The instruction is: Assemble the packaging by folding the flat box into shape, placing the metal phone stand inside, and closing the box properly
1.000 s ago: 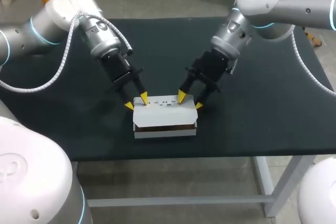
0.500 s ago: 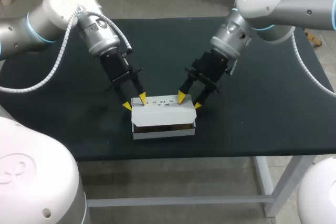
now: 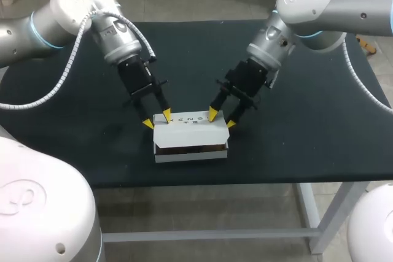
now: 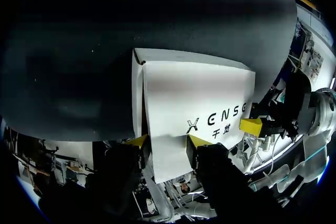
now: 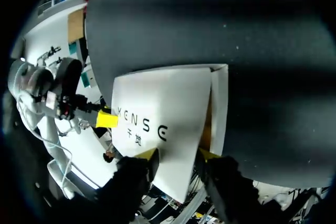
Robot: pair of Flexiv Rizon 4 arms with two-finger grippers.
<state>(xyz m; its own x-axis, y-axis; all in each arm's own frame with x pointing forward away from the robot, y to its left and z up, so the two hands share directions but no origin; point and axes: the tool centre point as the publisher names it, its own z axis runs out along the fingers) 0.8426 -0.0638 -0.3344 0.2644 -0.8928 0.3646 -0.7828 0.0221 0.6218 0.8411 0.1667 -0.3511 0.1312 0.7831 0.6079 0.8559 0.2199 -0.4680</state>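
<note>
The box (image 3: 191, 142) stands at the middle of the bench (image 3: 307, 127), just behind its front edge. It is well apart from the left, right and rear edges. Its lid (image 3: 190, 128) is folded down over the body.

Only a dark brown strip shows under the lid's front edge. The rest of the interior is hidden, so whether the metal phone stand is inside cannot be determined.

The left arm (image 3: 73, 16) descends from the rear left corner. The right arm (image 3: 319, 4) descends from the rear right corner. Both wrists tilt toward the front edge.

The left fingers (image 3: 167, 115) are spread apart across the lid's rear left corner. One tip sits at the lid's rear edge and the other just outside the box's left end. The right fingers (image 3: 213, 113) are equally spread across the rear right corner. Neither pair clamps anything.

In each wrist view, the lid (image 4: 194, 98) (image 5: 157, 103) extends between that arm's yellow tips (image 4: 137, 141) (image 5: 206, 154).
</note>
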